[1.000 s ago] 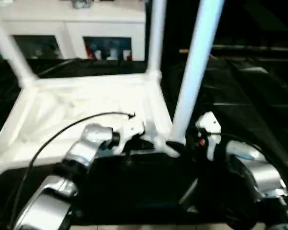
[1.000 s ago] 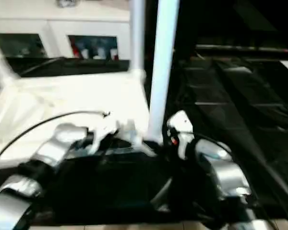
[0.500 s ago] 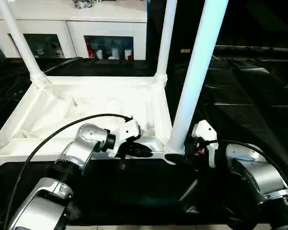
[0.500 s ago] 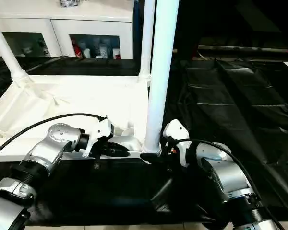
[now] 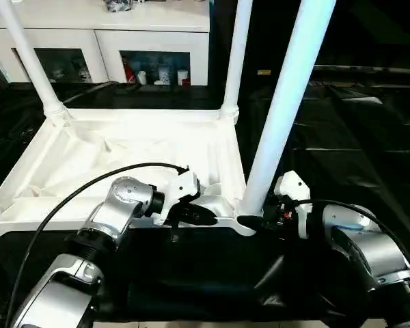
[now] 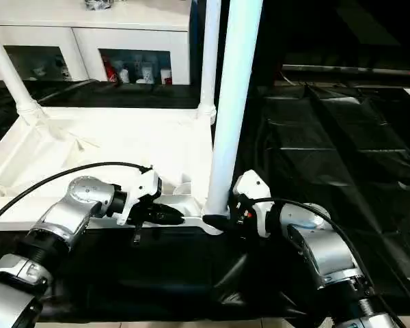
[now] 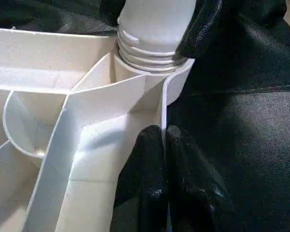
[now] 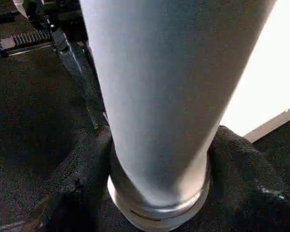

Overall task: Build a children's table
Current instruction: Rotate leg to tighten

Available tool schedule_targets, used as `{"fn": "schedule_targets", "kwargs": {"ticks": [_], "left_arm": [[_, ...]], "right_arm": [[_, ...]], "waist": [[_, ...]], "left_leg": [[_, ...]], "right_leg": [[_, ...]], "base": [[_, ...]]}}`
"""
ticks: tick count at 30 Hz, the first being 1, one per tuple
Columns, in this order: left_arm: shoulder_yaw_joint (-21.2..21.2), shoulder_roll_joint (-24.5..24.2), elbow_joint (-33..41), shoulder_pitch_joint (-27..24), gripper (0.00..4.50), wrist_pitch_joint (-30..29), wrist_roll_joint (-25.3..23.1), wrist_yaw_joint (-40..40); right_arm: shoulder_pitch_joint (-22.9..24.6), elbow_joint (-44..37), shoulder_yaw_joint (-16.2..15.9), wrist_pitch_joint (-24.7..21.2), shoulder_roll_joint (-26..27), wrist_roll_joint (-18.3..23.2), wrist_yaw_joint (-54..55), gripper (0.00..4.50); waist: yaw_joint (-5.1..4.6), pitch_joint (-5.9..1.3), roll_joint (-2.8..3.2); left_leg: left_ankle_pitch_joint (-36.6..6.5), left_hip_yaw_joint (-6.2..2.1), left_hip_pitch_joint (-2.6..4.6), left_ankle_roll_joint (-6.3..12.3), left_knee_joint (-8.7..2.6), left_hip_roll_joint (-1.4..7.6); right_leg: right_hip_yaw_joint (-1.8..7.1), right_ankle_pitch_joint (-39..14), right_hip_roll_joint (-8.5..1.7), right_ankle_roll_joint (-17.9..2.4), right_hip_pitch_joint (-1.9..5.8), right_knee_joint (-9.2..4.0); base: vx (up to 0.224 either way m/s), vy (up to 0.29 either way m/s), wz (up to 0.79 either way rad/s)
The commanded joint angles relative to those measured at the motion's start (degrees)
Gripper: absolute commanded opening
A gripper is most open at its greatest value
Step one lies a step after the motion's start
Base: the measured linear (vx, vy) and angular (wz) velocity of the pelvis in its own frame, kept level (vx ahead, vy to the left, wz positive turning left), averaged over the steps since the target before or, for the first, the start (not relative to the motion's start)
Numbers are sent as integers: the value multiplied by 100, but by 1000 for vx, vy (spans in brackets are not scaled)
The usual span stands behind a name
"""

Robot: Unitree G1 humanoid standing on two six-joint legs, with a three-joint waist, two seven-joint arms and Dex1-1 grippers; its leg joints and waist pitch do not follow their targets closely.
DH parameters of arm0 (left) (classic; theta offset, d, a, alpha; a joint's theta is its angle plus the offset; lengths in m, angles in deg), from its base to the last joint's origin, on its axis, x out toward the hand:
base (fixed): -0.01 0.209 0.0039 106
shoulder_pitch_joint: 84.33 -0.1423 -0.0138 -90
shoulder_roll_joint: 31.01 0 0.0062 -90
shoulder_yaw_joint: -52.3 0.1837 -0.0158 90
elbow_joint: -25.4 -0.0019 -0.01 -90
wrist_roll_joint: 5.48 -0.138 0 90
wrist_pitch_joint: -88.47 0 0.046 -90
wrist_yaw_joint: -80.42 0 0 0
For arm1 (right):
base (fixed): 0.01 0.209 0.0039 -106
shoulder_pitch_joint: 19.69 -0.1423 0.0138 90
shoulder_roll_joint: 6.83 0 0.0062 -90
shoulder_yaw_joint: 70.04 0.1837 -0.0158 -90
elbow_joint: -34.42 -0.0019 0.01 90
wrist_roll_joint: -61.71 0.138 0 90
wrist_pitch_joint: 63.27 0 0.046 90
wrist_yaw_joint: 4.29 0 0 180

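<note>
Fingers [image 7: 203,29] of the right gripper [image 5: 254,222] clasp the near leg [image 5: 283,109] at its threaded base; left gripper [image 7: 165,140] pinches the tabletop [image 5: 123,160] rim.

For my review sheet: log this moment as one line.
phase: seating near-right leg in tabletop corner socket | left pincer: shut on rim | right pincer: around leg base | threads exposed

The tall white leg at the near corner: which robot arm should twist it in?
The right. Its end effector already wraps the white cylindrical plastic leg at its threaded base, fingers either side. The left end effector is pinched shut on the white plastic tabletop's rim, steadying it.
</note>
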Motion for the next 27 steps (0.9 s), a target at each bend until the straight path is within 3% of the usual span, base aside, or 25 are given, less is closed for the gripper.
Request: {"fn": "schedule_targets", "kwargs": {"ticks": [1,6,9,12,15,17,18,20,22,25,26,27], "left_arm": [[-32,151,-203,-14,0,-67,-78,436],[-42,551,-557,181,0,-136,-279,1250],[31,1176,-1010,467,0,-289,-545,2340],[54,1446,-1182,583,0,-367,-589,2671],[70,1650,-1380,702,0,-307,-657,2894],[68,1688,-1438,736,0,-251,-693,2921],[68,1650,-1432,740,0,-200,-698,2856],[40,1610,-1487,770,0,-114,-730,2822],[12,1488,-1467,754,0,-34,-724,2713],[4,1274,-1356,681,0,96,-668,2433],[-6,1113,-1271,612,0,174,-615,2177],[-13,1027,-1226,572,0,209,-586,2034]], "right_arm": [[52,231,62,94,218,-171,478,265],[58,528,302,-103,847,-259,1592,265],[-67,731,459,-394,1577,-433,2871,264],[-183,849,413,-394,1823,-573,3268,264],[-365,1020,347,-326,2030,-709,3519,264],[-425,1051,320,-264,2075,-754,3530,264],[-457,1051,299,-179,2048,-757,3435,264],[-491,1040,290,-84,2027,-779,3357,264],[-462,945,364,-31,1936,-644,3163,319],[-398,758,524,-92,1757,-294,2701,340],[-368,650,539,-143,1544,-189,2373,351],[-355,600,528,-173,1414,-163,2205,370]], "waist": [[10,-300,-69],[-36,-254,-67],[-50,-244,-81],[-32,-252,-59],[-46,-247,-84],[-28,-259,-77],[-36,-264,-55],[-33,-268,-67],[-35,-269,-66],[-26,-270,-72],[-28,-280,-100],[-2,-295,-90]], "left_leg": [[-976,85,-12,390,-336,-2],[-1508,59,12,128,-385,-12],[-1751,39,38,-8,-407,-33],[-1711,34,44,-5,-406,-35],[-1778,27,12,36,-423,-58],[-1790,25,33,71,-416,-54],[-1765,19,13,84,-425,-52],[-1716,21,-1,108,-425,-56],[-1710,21,-7,129,-427,-57],[-1705,21,-18,198,-428,-51],[-1626,16,-40,223,-427,-56],[-1525,19,-28,290,-412,-43]], "right_leg": [[141,-667,-147,-1453,301,-396],[137,-1774,-152,-1113,247,-503],[139,-2309,-145,-858,210,-561],[155,-2177,-141,-834,201,-565],[148,-2180,-126,-787,211,-570],[162,-2263,-140,-727,201,-593],[167,-2140,-137,-736,214,-589],[168,-2004,-131,-759,220,-577],[170,-1979,-134,-780,226,-573],[172,-1964,-139,-796,235,-572],[168,-1896,-142,-793,263,-560],[175,-1682,-141,-845,270,-541]], "base": [[0,0,0],[0,0,0],[0,0,0],[0,0,0],[0,0,0],[0,0,0],[0,0,0],[0,0,0],[0,0,0],[0,0,0],[0,0,0],[0,0,0]]}}
